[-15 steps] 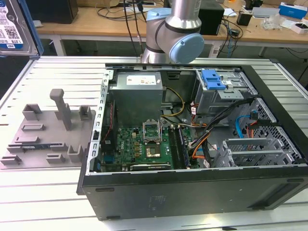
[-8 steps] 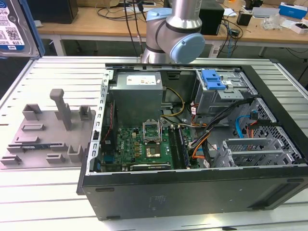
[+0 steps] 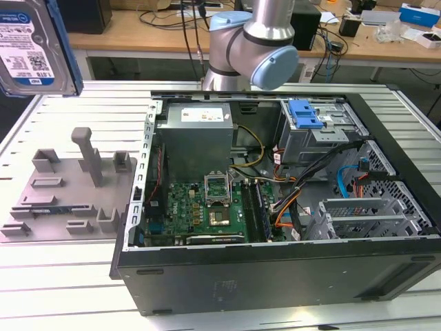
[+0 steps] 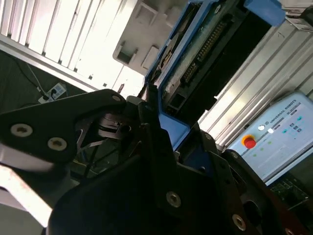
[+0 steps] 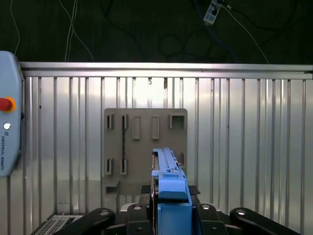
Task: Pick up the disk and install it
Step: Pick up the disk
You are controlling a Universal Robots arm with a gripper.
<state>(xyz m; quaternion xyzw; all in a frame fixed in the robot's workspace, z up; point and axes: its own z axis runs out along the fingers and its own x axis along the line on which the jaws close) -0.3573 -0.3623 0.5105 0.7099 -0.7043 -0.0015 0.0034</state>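
Holding the flat silver metal disk w/ blue-and-white label and blue plastic frame (image 3: 31, 45) up in the air at the exterior view's far left, the black gripper (image 5: 170, 192) is clamped narrow on it. In the first wrist view the disk is edge-on, above a grey plastic fixture plate w/ slots (image 5: 146, 122). The plate lies on a ribbed aluminium table (image 3: 69, 110), just beside an open black PC tower case (image 3: 275, 276). A pale grey teach pendant w/ red button (image 5: 7, 127) rests on the table edge. Bkgd: wooden bench w/ clutter (image 3: 138, 31), dark floor w/ loose cables (image 5: 146, 29) and a power strip (image 5: 211, 12).
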